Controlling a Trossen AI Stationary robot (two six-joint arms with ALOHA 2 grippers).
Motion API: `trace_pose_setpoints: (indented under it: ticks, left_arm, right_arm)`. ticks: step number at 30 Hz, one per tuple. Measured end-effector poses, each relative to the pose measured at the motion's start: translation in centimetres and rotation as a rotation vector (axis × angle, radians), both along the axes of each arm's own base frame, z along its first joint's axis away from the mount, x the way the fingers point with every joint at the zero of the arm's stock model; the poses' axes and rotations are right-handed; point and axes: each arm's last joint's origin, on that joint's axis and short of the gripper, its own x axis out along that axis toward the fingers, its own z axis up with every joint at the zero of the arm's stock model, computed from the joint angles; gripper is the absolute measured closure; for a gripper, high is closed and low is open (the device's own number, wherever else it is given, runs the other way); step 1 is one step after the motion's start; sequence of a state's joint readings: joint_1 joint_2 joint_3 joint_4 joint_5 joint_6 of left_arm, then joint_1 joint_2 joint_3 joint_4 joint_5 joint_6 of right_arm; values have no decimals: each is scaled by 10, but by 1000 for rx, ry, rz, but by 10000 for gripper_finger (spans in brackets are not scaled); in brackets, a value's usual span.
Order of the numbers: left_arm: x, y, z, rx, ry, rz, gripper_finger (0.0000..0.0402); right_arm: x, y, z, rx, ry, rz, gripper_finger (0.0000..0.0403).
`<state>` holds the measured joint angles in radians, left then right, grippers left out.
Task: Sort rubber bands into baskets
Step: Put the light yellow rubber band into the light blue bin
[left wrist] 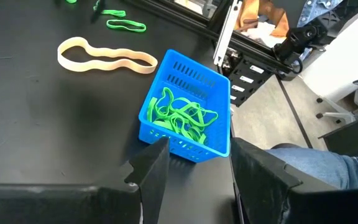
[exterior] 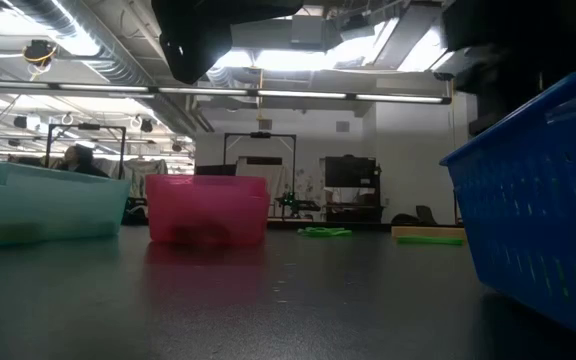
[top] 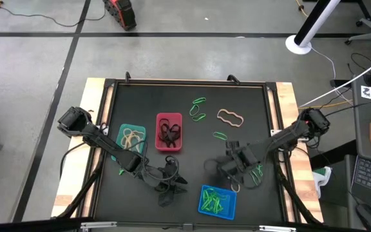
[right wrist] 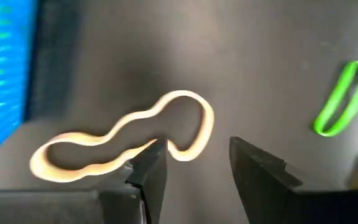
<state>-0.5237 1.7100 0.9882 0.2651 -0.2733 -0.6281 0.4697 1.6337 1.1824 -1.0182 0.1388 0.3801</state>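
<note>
- Just left of the red basket (top: 169, 120): a teal basket (top: 132, 127), standing close beside it without touching, with tan rubber bands (top: 132, 137) heaped inside.
- Forward of the red basket, toward the table's near edge: the left gripper (left wrist: 194, 152), fingers spread wide, nothing between them, pointed at the blue basket.
- Inside the red basket itself: a tangle of black rubber bands (top: 169, 134).
- Right of the red basket and a little farther back: two green rubber bands (top: 198, 109) loose on the black table (top: 250, 96), one beside the other.
- Right of the red basket, near it: one more green band (top: 219, 135), lying alone.
- Right of the red basket and well forward, at the near edge: the blue basket (top: 205, 209), holding a pile of green bands (left wrist: 180, 115).
- Farther right of the red basket, level with it: a large tan band (top: 230, 118), wavy, flat on the table.
- Well right of the red basket and forward of it: the right gripper (right wrist: 194, 149), low over the table, fingers parted and pinching nothing; a tan band (right wrist: 114, 140) flat on the table beneath them, one fingertip (right wrist: 154, 155) over its edge.
- Beside that gripper, on the side away from the red basket: a few loose green bands (top: 257, 173).
</note>
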Motion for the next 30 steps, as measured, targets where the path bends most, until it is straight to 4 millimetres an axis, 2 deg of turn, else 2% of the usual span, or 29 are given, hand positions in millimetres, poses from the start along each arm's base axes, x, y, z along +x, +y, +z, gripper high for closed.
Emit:
trace_pose_setpoints:
  ticks: [9,30]
  left_arm:
    - [0,0,0,0,0,0,231]
    - [0,0,0,0,0,0,231]
  right_arm:
    - [14,-29,-2,53,38,-18,233]
    - [30,-24,-59,35,253,107,233]
